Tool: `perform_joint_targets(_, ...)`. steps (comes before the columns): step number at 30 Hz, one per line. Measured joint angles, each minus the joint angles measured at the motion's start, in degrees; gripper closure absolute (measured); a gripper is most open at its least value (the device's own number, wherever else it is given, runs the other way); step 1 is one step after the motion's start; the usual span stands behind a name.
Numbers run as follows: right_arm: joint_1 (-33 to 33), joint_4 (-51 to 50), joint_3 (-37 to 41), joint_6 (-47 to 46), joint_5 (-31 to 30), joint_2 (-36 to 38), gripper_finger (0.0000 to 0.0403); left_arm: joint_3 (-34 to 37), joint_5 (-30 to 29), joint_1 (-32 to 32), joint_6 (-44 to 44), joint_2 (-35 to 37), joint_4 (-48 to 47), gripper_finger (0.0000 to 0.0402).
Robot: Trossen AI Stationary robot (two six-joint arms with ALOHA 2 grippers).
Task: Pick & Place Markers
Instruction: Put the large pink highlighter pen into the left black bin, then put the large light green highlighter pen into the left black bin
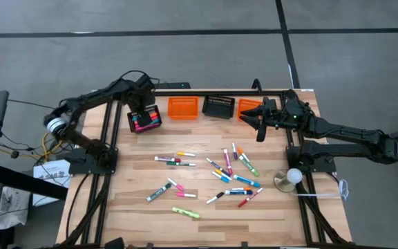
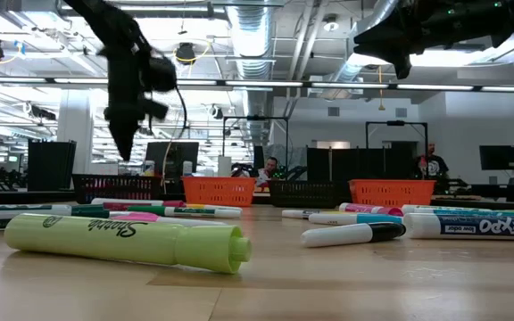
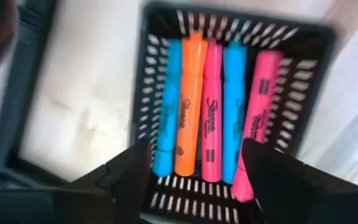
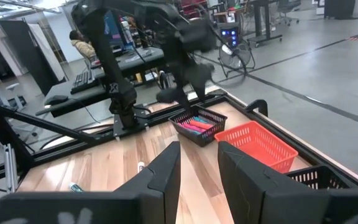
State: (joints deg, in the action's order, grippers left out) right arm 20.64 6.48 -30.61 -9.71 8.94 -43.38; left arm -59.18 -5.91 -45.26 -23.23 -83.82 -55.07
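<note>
Left pincer [image 3: 191,171] open, empty, above black basket [image 3: 303,74] of Sharpie-labelled markers [image 3: 213,112]; right pincer [image 4: 197,165] slightly parted, empty.

"Sharpie" on the yellow-green highlighter [image 2: 128,241]; "EXPO" on the blue-capped marker [image 2: 476,226]

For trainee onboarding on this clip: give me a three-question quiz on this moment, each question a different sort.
1. True or false: the black slatted plastic basket under the left gripper is empty.
2. How many capped highlighter markers lie in it?
3. The right gripper hangs over: A) an orange slatted basket, B) the round brass-coloured stand with a white ball?

Key: 1 false; 2 five; 3 A.
</note>
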Motion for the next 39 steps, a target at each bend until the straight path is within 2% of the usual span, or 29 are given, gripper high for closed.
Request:
perform_joint_targets(5, 0.0, -0.06, 0.0, -3.73, -0.03, 0.0, 0.0305, 0.0, 0.13, 2.4, 0.23, 12.01, 0.3, 0.014)
perform_joint_targets(8, 0.0, -0.38, -0.02, -6.65, -0.02, 0.0, 0.0305, 0.0, 0.5, 4.69, 3.53, 18.97, 2.1, 0.0144)
perform_joint_targets(15, 0.0, -0.46, -0.02, -7.32, 0.01, 0.0, 0.0305, 0.0, 7.41, 9.73, 15.12, 30.02, 8.96, 0.0155)
perform_joint_targets(21, 0.0, -0.44, -0.02, -7.32, 0.04, 0.0, 0.0305, 0.0, 11.37, 13.75, 20.93, 33.06, 11.06, 0.0166)
perform_joint_targets(26, 0.0, -0.46, -0.02, -7.32, 0.04, 0.0, 0.0305, 0.0, 14.09, 17.13, 24.68, 33.21, 18.52, 0.0175)
perform_joint_targets(30, 0.0, -0.44, -0.02, -7.32, 0.04, 0.0, 0.0305, 0.0, 14.12, 20.03, 25.62, 33.21, 25.63, 0.0182)
perform_joint_targets(34, 0.02, -0.46, -0.02, -7.32, 0.55, 0.0, 0.0305, 0.0, 13.94, 21.71, 27.89, 33.21, 28.4, 0.0189)
perform_joint_targets(39, 0.0, -0.45, -0.02, -6.38, 5.4, 0.0, 0.0305, 2.81, 10.2, 23.51, 30.08, 34.48, 30.17, 0.02)
